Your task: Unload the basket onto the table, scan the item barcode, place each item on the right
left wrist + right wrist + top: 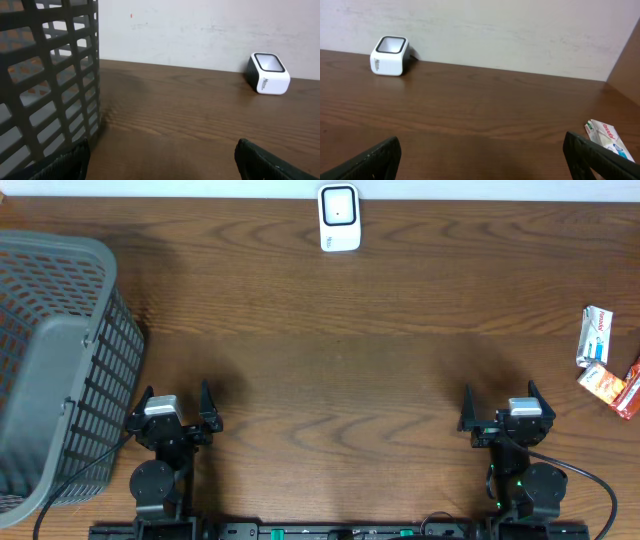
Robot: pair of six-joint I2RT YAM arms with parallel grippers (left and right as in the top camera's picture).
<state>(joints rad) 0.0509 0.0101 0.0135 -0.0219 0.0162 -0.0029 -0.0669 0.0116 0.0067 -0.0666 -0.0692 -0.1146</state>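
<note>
With your left gripper point(176, 402) and right gripper point(500, 406) both open and empty, take the white box point(596, 336) right of the barcode scanner point(339, 218) by its edges

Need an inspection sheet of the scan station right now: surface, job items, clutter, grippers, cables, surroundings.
Surface: brown wooden table, no spills seen.
Job's things: white scanner at the far edge by the wall; white box and orange packets at the right edge; grey basket on the left.
Clutter: nothing seen.
Grippers: left gripper and right gripper both open, empty, at the near edge.
Cables: black cables at both arm bases.
Surroundings: pale wall behind the table.
</note>
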